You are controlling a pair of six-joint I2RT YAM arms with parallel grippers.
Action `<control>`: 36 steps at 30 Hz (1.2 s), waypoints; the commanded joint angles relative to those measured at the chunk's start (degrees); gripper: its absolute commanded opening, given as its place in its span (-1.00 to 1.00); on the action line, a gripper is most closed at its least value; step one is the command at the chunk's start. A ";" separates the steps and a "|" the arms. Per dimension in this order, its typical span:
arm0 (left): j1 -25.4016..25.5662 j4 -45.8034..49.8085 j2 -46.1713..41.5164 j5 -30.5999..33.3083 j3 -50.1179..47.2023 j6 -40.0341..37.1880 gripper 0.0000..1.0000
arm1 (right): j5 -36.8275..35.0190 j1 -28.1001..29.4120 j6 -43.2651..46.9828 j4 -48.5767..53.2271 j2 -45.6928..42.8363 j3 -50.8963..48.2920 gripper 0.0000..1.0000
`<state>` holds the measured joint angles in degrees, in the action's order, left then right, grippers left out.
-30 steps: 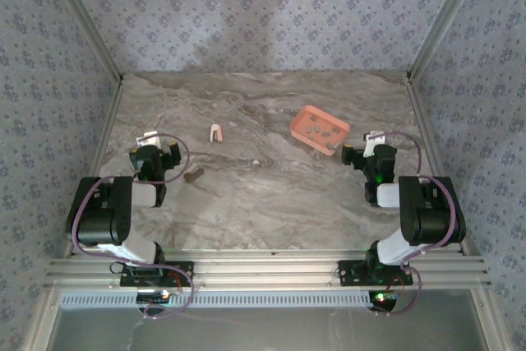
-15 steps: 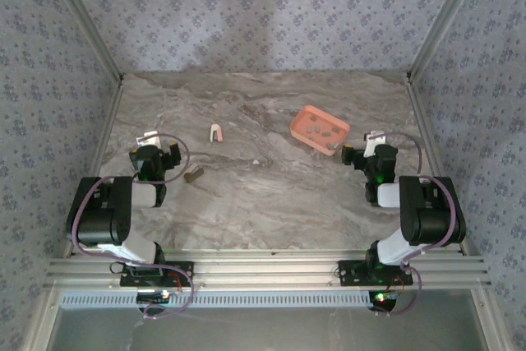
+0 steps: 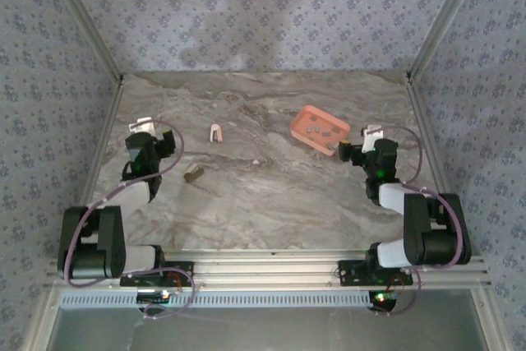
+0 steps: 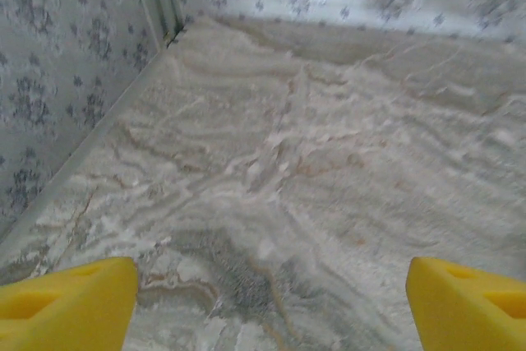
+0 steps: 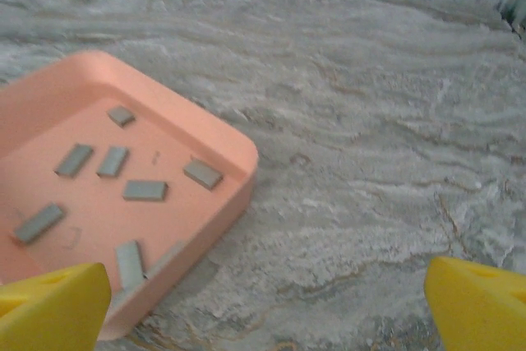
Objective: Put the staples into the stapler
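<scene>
The marble table spans the overhead view. Both the left gripper and the right gripper are spread wide and empty. At the left of the right wrist view, the pink tray holds the staples.

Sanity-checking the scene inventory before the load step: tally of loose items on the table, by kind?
Staples in the tray: 7 clear, perhaps an 8th against its near wall
Salmon-pink tray: 1
Small pale object: 1
Small dark object: 1
Total: 10, or 11 with the doubtful strip
</scene>
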<state>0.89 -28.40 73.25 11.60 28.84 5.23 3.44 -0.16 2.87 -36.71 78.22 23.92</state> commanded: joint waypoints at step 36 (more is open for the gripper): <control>11.86 54.91 23.01 -17.45 41.08 9.36 0.24 | 6.89 27.60 -12.98 30.17 -13.33 9.02 1.00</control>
<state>11.64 23.24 92.33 -6.50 65.10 13.98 11.33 26.52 -8.40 -4.99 63.92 31.46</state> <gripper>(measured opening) 0.622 0.998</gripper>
